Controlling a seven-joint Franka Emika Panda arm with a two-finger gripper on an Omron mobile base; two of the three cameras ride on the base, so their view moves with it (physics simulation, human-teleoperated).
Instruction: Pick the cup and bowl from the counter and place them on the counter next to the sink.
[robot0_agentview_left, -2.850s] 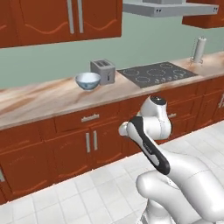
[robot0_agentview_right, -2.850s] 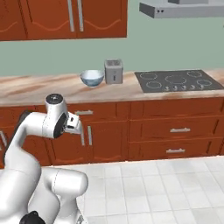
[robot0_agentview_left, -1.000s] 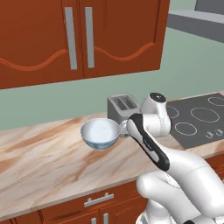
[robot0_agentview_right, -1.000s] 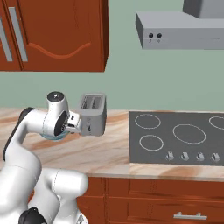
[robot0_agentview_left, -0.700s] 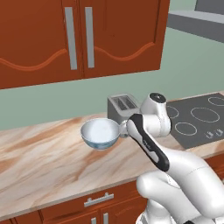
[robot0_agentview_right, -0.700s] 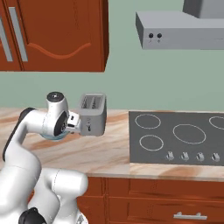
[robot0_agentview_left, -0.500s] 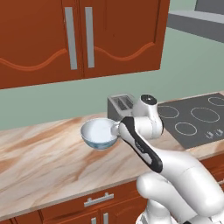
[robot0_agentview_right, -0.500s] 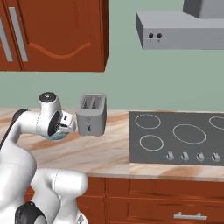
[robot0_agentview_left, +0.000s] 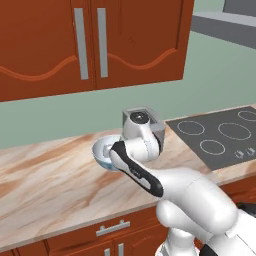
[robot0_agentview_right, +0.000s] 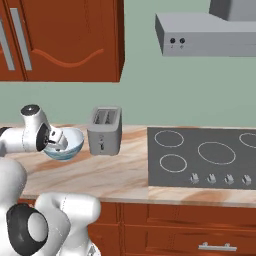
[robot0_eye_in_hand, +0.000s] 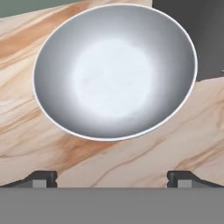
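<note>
The bowl (robot0_eye_in_hand: 114, 70), pale and round, stands upright on the marbled counter (robot0_eye_in_hand: 131, 162) and lies just ahead of my open gripper (robot0_eye_in_hand: 111, 179). The two fingertips (robot0_eye_in_hand: 41, 178) stand wide apart with only counter between them, short of the bowl's near rim. In the right base view the gripper (robot0_agentview_right: 55, 141) covers the left side of the bowl (robot0_agentview_right: 70, 145), at about rim height. From the left base view the wrist covers the right part of the bowl (robot0_agentview_left: 104, 152). The cup and the sink are out of view.
A grey toaster (robot0_agentview_right: 105, 131) stands right beside the bowl on its right, and shows as a dark block (robot0_eye_in_hand: 192, 39) in the hand view. Further right lies the dark stovetop (robot0_agentview_right: 200, 160) under a range hood (robot0_agentview_right: 205, 35). Wooden wall cabinets (robot0_agentview_left: 95, 45) hang above.
The base drove up to the counter earlier. In the last second the wrist edged a little left, staying just short of the bowl. The bowl has not moved and the jaws stayed open.
</note>
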